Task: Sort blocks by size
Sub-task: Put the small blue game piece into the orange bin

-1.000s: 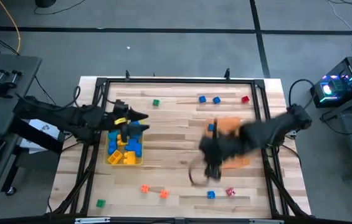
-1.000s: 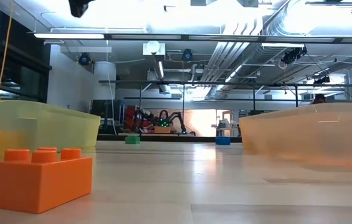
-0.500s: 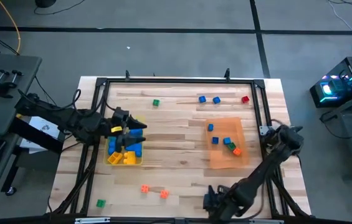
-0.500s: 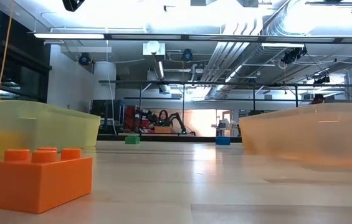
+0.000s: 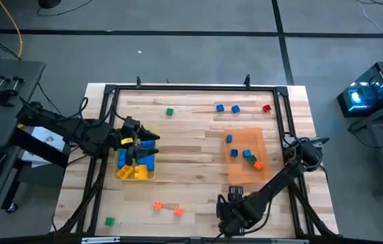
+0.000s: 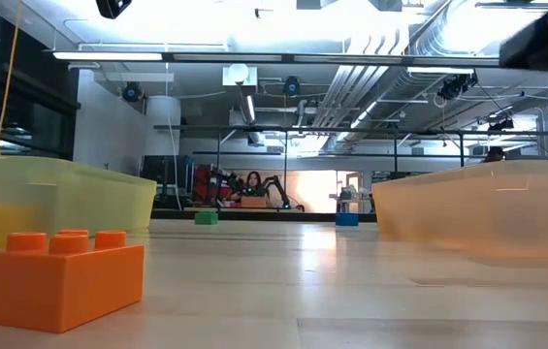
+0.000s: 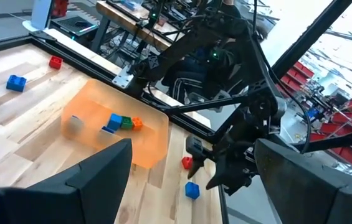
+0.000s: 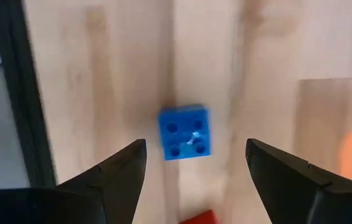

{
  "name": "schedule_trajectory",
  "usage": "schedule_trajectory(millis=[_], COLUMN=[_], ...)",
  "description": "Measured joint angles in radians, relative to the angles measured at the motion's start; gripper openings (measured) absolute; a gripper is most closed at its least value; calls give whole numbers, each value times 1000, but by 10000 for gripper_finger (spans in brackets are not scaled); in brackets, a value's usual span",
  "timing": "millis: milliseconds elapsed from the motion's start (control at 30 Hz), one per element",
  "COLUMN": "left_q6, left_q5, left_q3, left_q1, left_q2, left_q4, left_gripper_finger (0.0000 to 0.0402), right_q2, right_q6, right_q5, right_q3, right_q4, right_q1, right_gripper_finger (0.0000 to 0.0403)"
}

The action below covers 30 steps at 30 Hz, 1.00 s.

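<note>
My right gripper (image 8: 194, 144) is open and points down near the table's front edge (image 5: 226, 218). Its fingers stand on either side of a small blue block (image 8: 185, 132) that lies flat on the wood, and they touch nothing. A red block (image 8: 197, 218) lies right beside it. My left gripper (image 5: 147, 144) is open and empty above the yellow tray (image 5: 118, 176), which holds blue and yellow blocks. The orange tray (image 5: 242, 177) holds several tiny blocks. The left wrist view shows my right gripper (image 7: 225, 171) above the red block (image 7: 187, 163) and the blue block (image 7: 192, 190).
Loose blocks lie on the wood: a green one (image 5: 169, 112), two blue ones (image 5: 219, 108) and a red one (image 5: 266, 108) at the far side; two orange ones (image 5: 157, 205) and a green one (image 5: 109, 221) at the near left. A black frame (image 5: 283, 122) runs round the table.
My right gripper has swung from above the orange tray toward the table's near edge and now hangs over the blue block there. The orange tray and its blocks, hidden by the arm before, now show.
</note>
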Motion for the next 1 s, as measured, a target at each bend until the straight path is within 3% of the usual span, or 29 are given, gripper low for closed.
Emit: schedule_trajectory(millis=[700,900,1000], left_q6=[0,0,0], left_q5=[-1,-1,0], left_q3=[0,0,0], left_q1=[0,0,0], left_q2=[0,0,0], left_q4=[-2,-3,-3], left_gripper_finger=[323,323,323], right_q2=[0,4,10], right_q6=[-36,-20,-10], right_q5=[-122,-76,-61], right_q3=[-162,-168,-167], right_q4=[215,217,212], right_q1=[-50,-41,-41], right_gripper_finger=[271,266,242])
